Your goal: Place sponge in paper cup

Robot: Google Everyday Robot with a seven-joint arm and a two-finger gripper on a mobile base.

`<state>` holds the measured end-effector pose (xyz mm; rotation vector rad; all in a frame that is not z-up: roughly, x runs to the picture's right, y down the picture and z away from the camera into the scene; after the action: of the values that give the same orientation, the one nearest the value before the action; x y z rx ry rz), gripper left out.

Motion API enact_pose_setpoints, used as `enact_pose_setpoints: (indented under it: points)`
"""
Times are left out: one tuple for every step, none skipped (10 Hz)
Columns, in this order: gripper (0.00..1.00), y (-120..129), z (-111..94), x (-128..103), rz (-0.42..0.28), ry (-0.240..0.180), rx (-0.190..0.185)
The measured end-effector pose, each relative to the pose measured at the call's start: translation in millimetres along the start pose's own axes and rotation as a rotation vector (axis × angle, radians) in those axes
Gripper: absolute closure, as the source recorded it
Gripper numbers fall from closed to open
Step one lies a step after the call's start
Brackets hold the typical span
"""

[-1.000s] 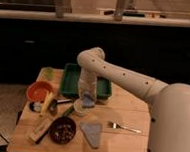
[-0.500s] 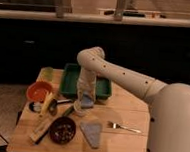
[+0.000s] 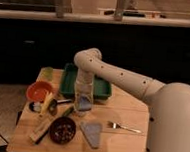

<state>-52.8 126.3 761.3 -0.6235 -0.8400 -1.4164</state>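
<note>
My gripper (image 3: 83,103) hangs straight down from the white arm over the middle of the wooden table, just in front of the green tray. A small blue-grey sponge (image 3: 85,106) shows between its fingertips, and the gripper looks shut on it. A whitish paper cup (image 3: 77,110) stands right under the gripper, mostly hidden by the fingers and the sponge. The sponge is at the cup's mouth; I cannot tell whether it touches the cup.
A green tray (image 3: 100,92) lies behind the gripper. An orange bowl (image 3: 38,90) and a yellow-green cup (image 3: 48,74) stand at the left. A dark brown bowl (image 3: 62,130), a flat grey-blue wedge (image 3: 91,133), a fork (image 3: 122,126) and a brush (image 3: 41,127) lie in front.
The gripper has moved sideways a little with the sponge, towards the pale cup. The other things have not moved.
</note>
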Motion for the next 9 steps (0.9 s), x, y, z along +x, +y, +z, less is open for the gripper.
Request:
enact_pose_setpoints:
  points:
    - [1.00,-1.9,0.4,-1.4,-0.011,-0.003,0.004]
    - [1.00,-4.7,1.3,-2.0,-0.023,-0.007,0.008]
    - [1.00,-7.1,2.0,-2.1,-0.031,-0.008,0.010]
    - [1.00,-12.0,2.9,-1.8,-0.044,-0.011,0.013]
    - [0.98,-14.3,3.7,-1.8,-0.050,-0.016,0.014]
    - [0.91,-14.7,4.3,-1.9,-0.051,-0.022,0.011]
    - [0.82,-15.1,4.7,-2.0,-0.048,-0.027,0.010]
    - [0.69,-15.1,4.9,-2.2,-0.038,-0.034,0.006]
    - [0.61,-14.1,5.2,-2.3,-0.030,-0.039,0.005]
